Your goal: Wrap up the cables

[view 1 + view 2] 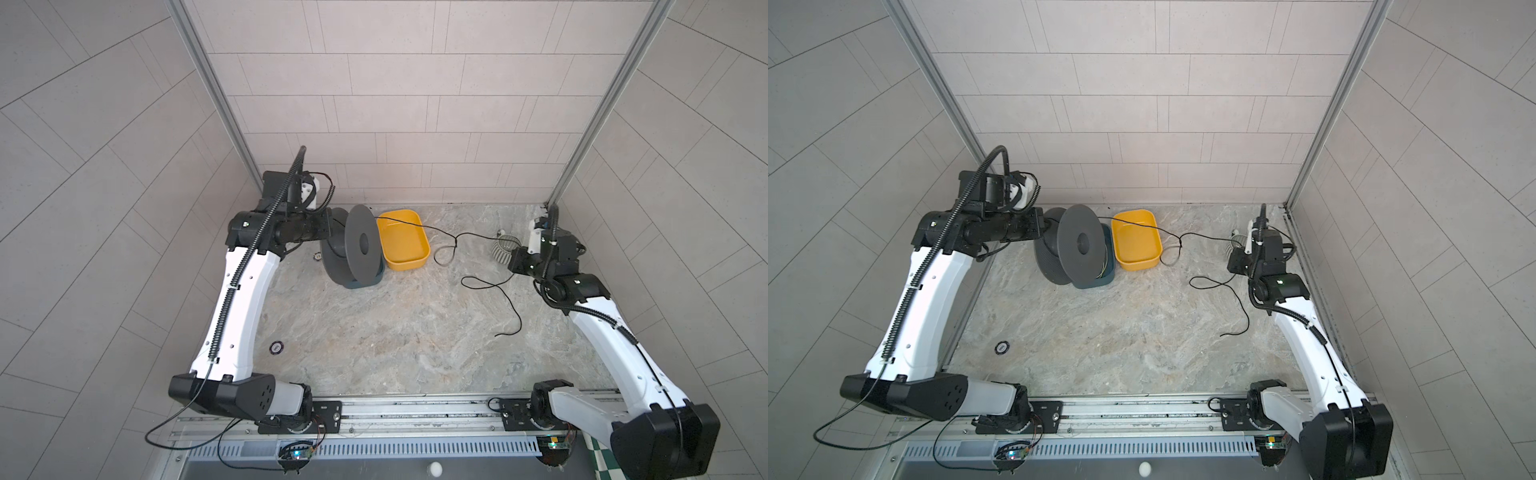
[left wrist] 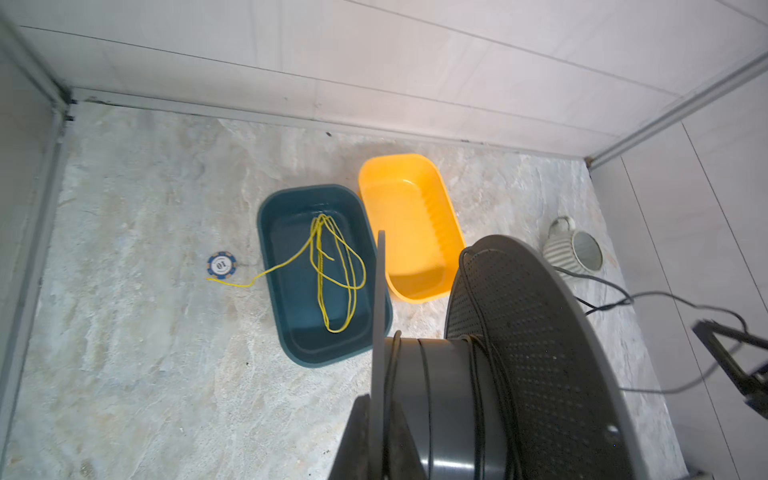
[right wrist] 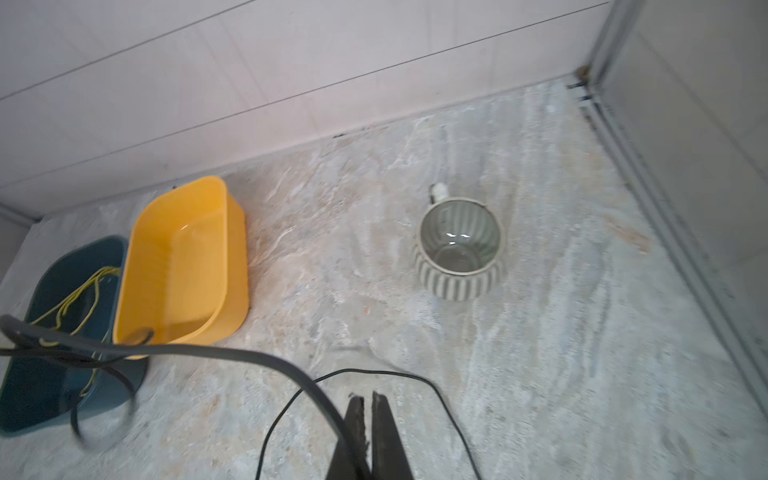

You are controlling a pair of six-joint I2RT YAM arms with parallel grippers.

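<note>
R gripper (image 3: pixel 367 400) pinched thin black wire (image 3: pixel 232 354); L gripper (image 2: pixel 380 413) clamped grey plastic spool (image 2: pixel 540 353) flange. Wire looked light, floppy; grip far from spool.

A yellow tub (image 2: pixel 409 232) sits just beside a dark blue tub (image 2: pixel 291 324) holding yellow cord (image 2: pixel 320 266); a striped mug (image 3: pixel 457 284) stands apart.

Holds the left arm (image 1: pixel 241 299) bent up from the near-left base to the far left, wrist level and pointing right, left gripper (image 2: pixel 379 401) pinched nearly together, and the right arm (image 1: pixel 611 345) stretched from near right to far right, wrist turned left, right gripper (image 3: pixel 368 397) closed tight.
</note>
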